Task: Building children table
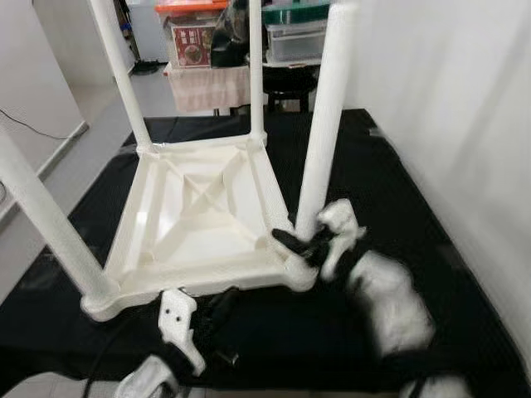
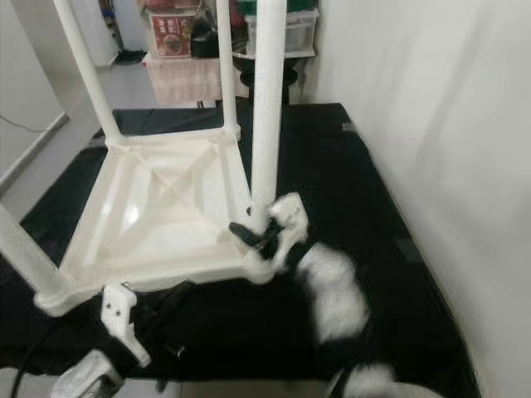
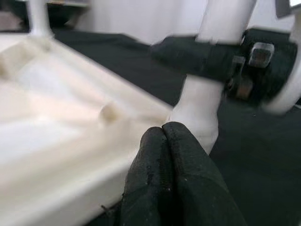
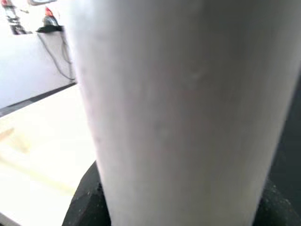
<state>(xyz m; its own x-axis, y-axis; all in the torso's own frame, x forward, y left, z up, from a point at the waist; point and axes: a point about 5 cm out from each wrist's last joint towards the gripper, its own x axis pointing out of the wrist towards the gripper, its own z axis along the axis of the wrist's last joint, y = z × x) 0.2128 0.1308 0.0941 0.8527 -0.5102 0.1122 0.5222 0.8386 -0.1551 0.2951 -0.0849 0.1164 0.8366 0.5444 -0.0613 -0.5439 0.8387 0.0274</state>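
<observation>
Right tool was clamped on the near-right leg just above its socket, its black fingers wrapped around the white tube where it met the corner of the tabletop; that low grip probably served to steady or seat the leg in its joint, since force near the base tips a long tube least. Left tool had its fingers pressed together on nothing, lying low at the front edge of the tabletop, pointed toward that same corner, perhaps ready to brace the frame. White and ribbed underneath, the tabletop lay upside down on a table covered with black cloth, so the sockets faced up and the legs could be set in from above. Three more legs stood at the other corners: near-left, far-left and far-right. Beyond the table, storage boxes were stacked, and a white wall ran along the right.
</observation>
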